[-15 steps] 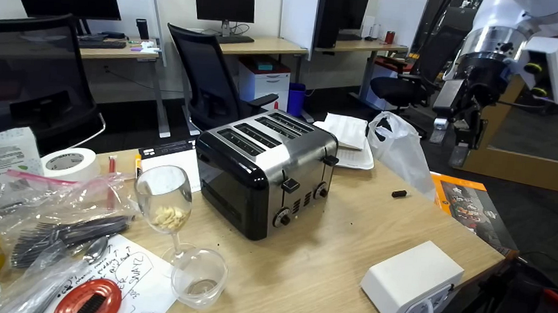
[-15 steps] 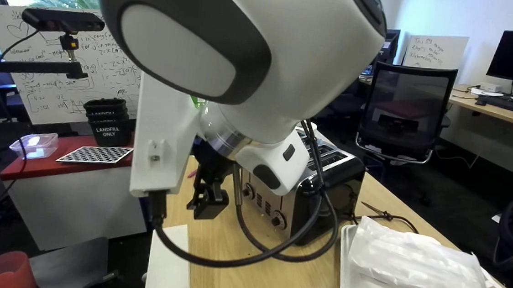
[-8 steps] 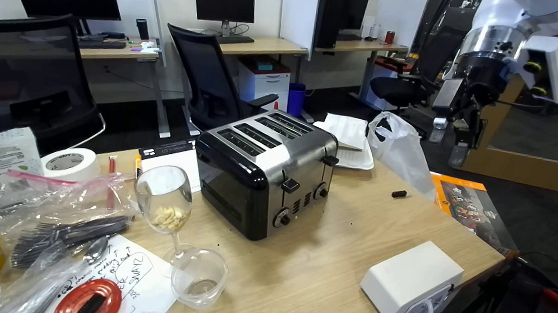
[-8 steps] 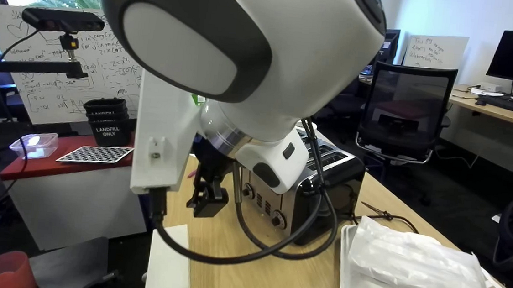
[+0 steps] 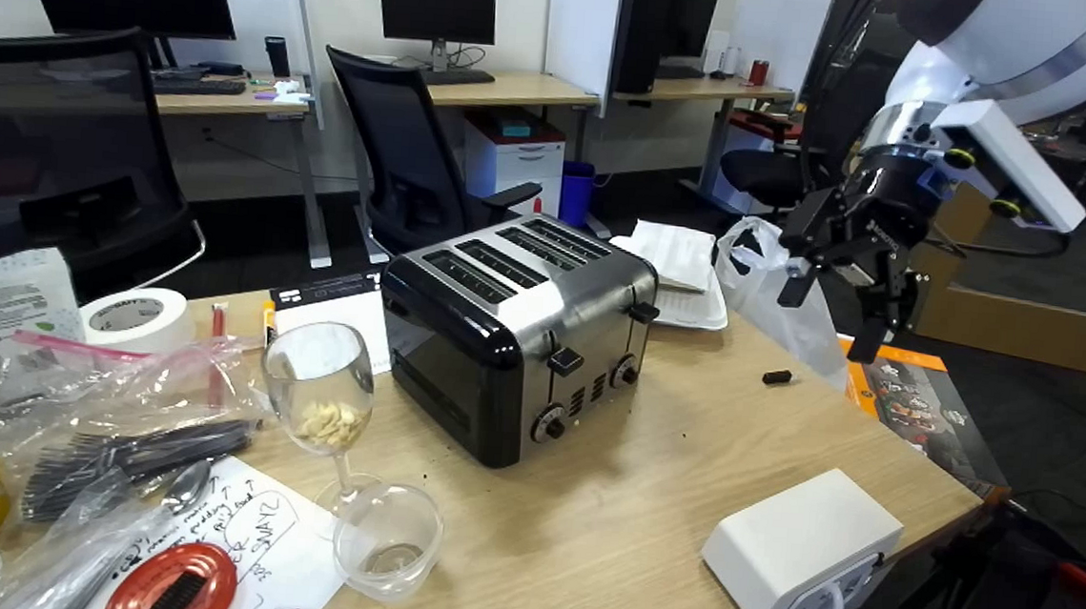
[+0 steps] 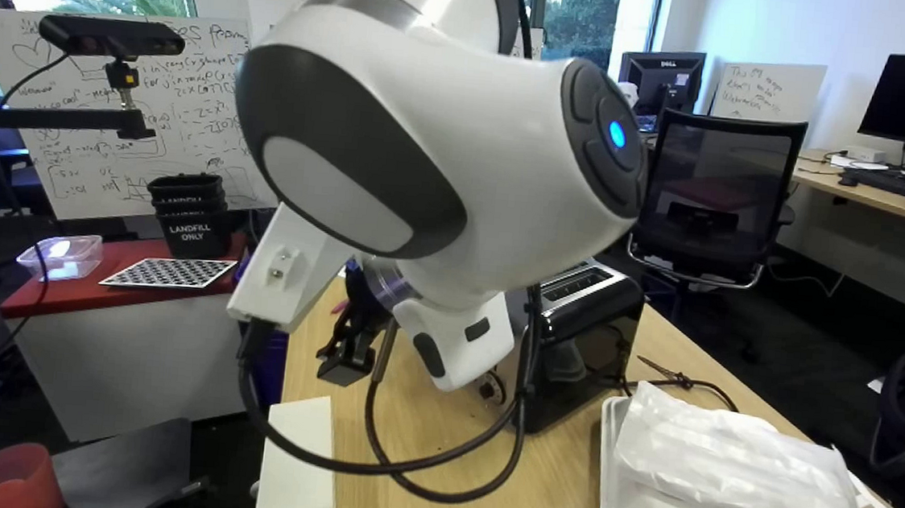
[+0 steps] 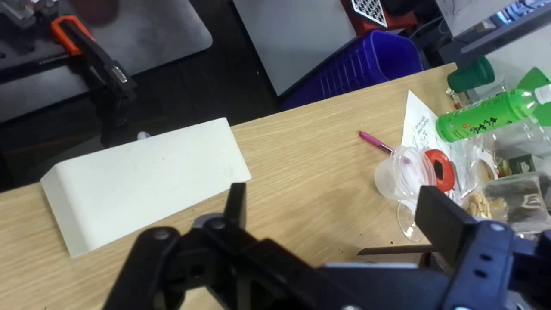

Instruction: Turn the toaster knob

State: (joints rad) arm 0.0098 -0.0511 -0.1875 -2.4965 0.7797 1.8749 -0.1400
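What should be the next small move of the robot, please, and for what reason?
I would probably ease the gripper towards a front knob of the toaster, with the jaws open. They stand apart with nothing between them, and in an exterior view the gripper hangs well away from that knob.

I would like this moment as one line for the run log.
gripper: open, nothing held, in air | toaster: on table, apart from gripper | knobs: no contact

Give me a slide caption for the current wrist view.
Open gripper, wooden tabletop beyond it, white box at frame left, clear plastic cup and pink pen at frame right.
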